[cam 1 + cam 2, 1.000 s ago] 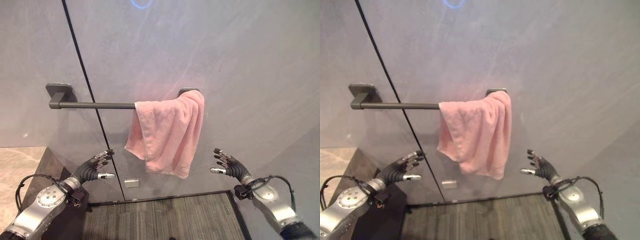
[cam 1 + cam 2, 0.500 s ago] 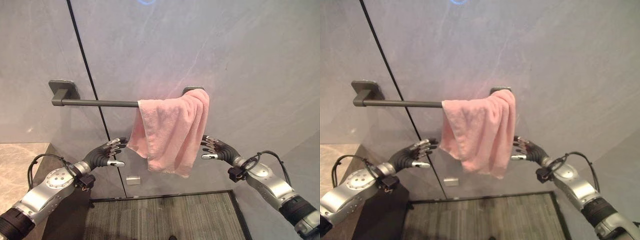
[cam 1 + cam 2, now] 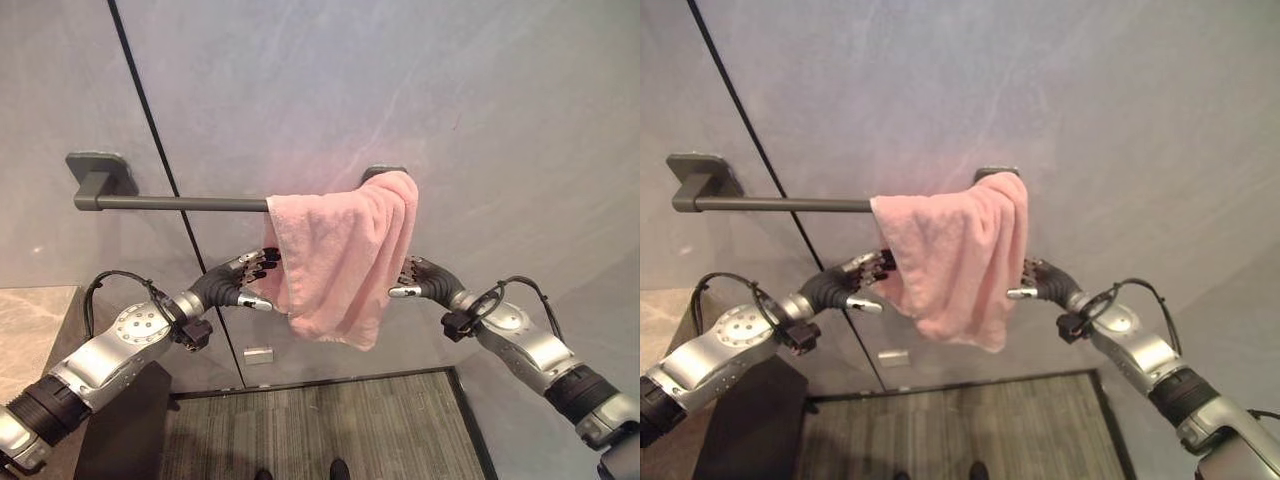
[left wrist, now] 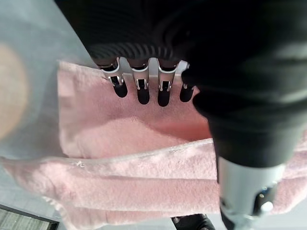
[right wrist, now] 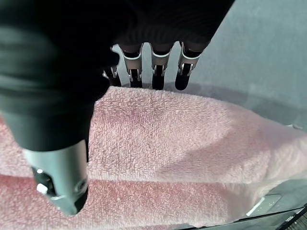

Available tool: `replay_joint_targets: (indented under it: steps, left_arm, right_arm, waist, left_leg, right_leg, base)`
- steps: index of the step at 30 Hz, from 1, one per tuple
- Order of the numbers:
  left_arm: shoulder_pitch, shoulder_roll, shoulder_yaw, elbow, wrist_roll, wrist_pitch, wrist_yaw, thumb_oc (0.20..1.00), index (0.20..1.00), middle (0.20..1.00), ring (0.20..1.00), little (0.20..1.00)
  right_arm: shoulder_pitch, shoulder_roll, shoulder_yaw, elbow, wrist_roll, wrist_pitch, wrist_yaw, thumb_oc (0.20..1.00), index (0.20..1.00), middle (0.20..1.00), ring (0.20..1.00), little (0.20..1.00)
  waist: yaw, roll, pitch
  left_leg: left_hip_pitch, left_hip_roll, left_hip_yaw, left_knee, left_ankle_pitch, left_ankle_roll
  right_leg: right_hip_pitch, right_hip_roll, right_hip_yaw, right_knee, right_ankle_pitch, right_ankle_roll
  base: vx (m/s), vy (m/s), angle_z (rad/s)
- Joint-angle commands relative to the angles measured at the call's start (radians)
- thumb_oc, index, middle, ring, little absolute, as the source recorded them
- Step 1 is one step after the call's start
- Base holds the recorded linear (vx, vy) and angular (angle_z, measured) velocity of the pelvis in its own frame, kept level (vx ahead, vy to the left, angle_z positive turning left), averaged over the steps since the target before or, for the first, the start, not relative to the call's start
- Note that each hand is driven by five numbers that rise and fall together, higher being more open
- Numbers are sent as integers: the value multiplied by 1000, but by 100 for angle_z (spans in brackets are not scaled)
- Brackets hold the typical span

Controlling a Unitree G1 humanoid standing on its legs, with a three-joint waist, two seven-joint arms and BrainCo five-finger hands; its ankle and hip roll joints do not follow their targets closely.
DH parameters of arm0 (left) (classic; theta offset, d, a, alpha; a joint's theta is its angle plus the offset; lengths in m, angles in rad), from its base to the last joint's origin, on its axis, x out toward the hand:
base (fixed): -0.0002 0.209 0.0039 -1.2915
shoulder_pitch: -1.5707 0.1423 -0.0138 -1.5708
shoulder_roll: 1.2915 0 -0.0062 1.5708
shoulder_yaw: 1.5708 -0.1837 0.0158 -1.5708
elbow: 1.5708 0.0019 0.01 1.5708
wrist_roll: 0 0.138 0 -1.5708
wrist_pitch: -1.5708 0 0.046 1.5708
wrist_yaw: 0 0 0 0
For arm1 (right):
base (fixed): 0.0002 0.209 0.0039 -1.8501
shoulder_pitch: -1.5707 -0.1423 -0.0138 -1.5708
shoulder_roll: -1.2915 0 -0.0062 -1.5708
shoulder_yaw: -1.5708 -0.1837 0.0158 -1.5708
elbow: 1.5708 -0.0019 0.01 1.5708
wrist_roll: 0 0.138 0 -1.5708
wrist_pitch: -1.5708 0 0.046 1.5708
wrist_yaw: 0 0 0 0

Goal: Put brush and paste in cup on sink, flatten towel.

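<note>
Left eye view. You see a pink towel (image 3: 340,255) bunched over the right end of a dark bar (image 3: 170,204) fixed to a grey wall (image 3: 480,110). The towel hangs in uneven folds, its lowest corner toward 6 o'clock. Your left robot hand (image 3: 245,283) sits at the towel's 9 o'clock edge, fingertips (image 3: 268,268) at the cloth. Your right robot hand (image 3: 418,279) sits at the towel's 3 o'clock edge, thumb pointing toward the cloth. A thin black seam (image 3: 170,180) runs down the wall behind the bar. Grey striped flooring (image 3: 320,430) lies at 6 o'clock, and a pale stone surface (image 3: 30,330) shows at 8 o'clock.

Right eye view. The same scene: towel (image 3: 955,255) on the bar (image 3: 780,205), left robot hand (image 3: 852,283) at its 9 o'clock side, right robot hand (image 3: 1040,282) at its 3 o'clock side.

Left wrist view. The left robot hand's fingers (image 4: 139,88) reach out straight in a row, spread apart, dark tips lying against the towel (image 4: 120,163). The thumb (image 4: 244,191) stands apart from them; nothing is pinched.

Right wrist view. The right robot hand's fingers (image 5: 158,72) extend straight and apart, tips at the towel's (image 5: 168,143) upper fold with the wall beyond. The thumb (image 5: 60,177) lies over the cloth, not closed on it.
</note>
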Motion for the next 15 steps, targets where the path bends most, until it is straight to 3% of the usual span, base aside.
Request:
replay_joint_targets:
  steps: [1,2,5,12,14,15]
  left_arm:
    - [-76,-34,-36,19,12,-53,30,1000,1000,1000,1000,1000]
    - [-79,-66,-55,19,-49,-43,27,1000,1000,1000,1000,1000]
    - [-95,-105,-81,18,-88,-38,28,1000,1000,1000,1000,1000]
    - [-153,-155,-132,14,-83,-39,44,1000,1000,1000,1000,1000]
    - [-167,-161,-143,18,-78,-36,47,1000,1000,1000,1000,1000]
    - [-169,-163,-145,18,-75,-35,49,711,711,711,711,711]
  right_arm:
    - [-97,27,19,-16,45,-30,-14,1000,1000,1000,1000,1000]
    - [-102,40,27,-16,67,-24,-11,868,868,868,868,868]
    - [-98,62,27,-1,84,-15,-14,671,671,671,671,671]
    - [-117,130,37,33,93,-1,-37,680,680,680,680,680]
    - [-123,142,46,38,94,2,-39,583,583,583,583,583]
    - [-124,147,48,36,95,5,-39,369,369,369,369,369]
  waist:
    - [20,2,-39]
    - [18,2,-40]
    - [14,3,-38]
    - [6,11,-39]
    - [6,12,-40]
    - [6,13,-40]
  left_leg:
    - [-44,25,19,31,-2,-13]
    - [-42,26,21,29,-3,-13]
    - [-40,27,22,26,-3,-14]
    - [-33,28,22,20,-3,-14]
    - [-31,28,22,20,-4,-14]
    - [-29,27,22,19,-5,-13]
  right_leg:
    - [-66,-65,21,80,77,116]
    - [-66,-63,24,78,76,116]
    - [-65,-62,25,78,73,115]
    - [-58,-64,24,72,71,112]
    - [-56,-63,24,70,70,111]
    - [-55,-63,25,69,70,111]
  base:
    - [0,0,0]
    - [14,-6,-4]
    - [13,-2,-10]
    - [7,-3,-5]
    - [0,0,0]
    - [0,0,0]
